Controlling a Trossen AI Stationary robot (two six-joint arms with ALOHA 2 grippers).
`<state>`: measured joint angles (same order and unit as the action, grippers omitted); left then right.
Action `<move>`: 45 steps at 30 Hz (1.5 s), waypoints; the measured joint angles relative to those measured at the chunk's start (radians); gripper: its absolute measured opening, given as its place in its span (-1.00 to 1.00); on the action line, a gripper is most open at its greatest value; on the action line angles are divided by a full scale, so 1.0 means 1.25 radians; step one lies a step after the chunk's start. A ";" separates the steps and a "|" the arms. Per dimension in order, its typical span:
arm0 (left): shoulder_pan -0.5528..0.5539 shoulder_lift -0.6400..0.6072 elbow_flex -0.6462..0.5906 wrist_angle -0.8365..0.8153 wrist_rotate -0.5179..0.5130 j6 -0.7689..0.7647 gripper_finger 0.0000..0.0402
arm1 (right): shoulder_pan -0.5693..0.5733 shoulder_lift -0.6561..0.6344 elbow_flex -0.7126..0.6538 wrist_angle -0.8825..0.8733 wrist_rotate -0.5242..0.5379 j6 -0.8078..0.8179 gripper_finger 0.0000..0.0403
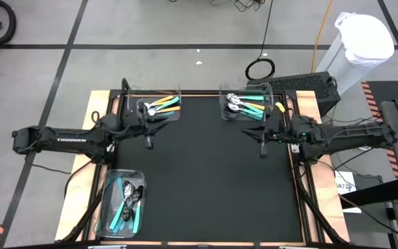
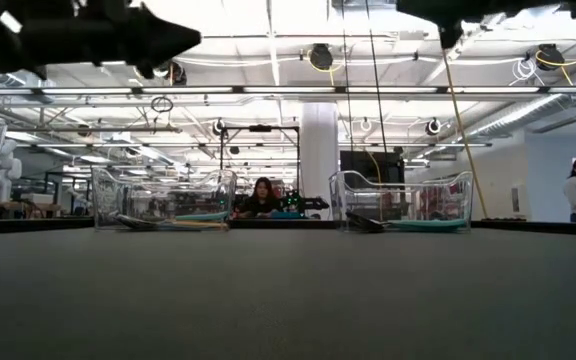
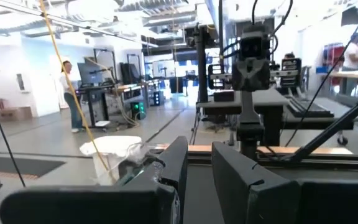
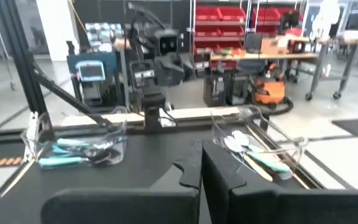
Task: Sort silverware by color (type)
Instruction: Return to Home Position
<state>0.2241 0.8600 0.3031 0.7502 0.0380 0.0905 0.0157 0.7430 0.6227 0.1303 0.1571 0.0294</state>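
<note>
The silverware lies in three clear bins. The far left bin [image 1: 159, 107] holds spoons with orange and light blue handles [image 4: 263, 155]. Spoons with teal handles fill the far right bin [image 1: 246, 104]. Blue-green handled spoons lie in the near left bin [image 1: 123, 200], also seen in the right wrist view [image 4: 79, 149]. My left gripper [image 1: 148, 138] hangs above the mat just near of the far left bin, open by a narrow gap [image 3: 201, 180], nothing in it. My right gripper [image 1: 262, 145] hangs near of the far right bin, shut and empty [image 4: 201, 174].
The black mat [image 1: 213, 173] stretches between the two arms, inside a wooden frame [image 1: 302, 104]. In the low view both far bins [image 2: 163, 200] [image 2: 403, 200] stand on the mat's far edge. People are in the room beyond the table.
</note>
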 joint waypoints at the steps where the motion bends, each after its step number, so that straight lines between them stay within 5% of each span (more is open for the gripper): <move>1: 0.000 -0.018 -0.017 0.004 0.000 -0.005 -0.64 | 0.000 -0.015 -0.017 0.014 0.001 0.000 -1.00; 12: -0.001 -0.061 -0.237 0.282 -0.008 -0.110 -0.64 | 0.000 -0.136 -0.263 0.197 0.000 0.081 -1.00; 16: -0.001 -0.084 -0.237 0.240 -0.007 -0.110 -0.64 | -0.001 -0.228 -0.329 0.212 -0.001 0.099 -1.00; 27: -0.001 -0.162 -0.237 0.153 0.009 -0.110 -0.64 | -0.001 -0.477 -0.337 -0.036 0.000 0.122 -1.00; 45: -0.002 -0.166 -0.237 0.114 0.010 -0.129 -0.64 | -0.001 -0.496 -0.462 0.060 -0.003 0.174 -1.00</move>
<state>0.2222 0.6521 0.0071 0.8930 0.0502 -0.0705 0.0151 0.1227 0.0452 0.2050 0.1534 0.2466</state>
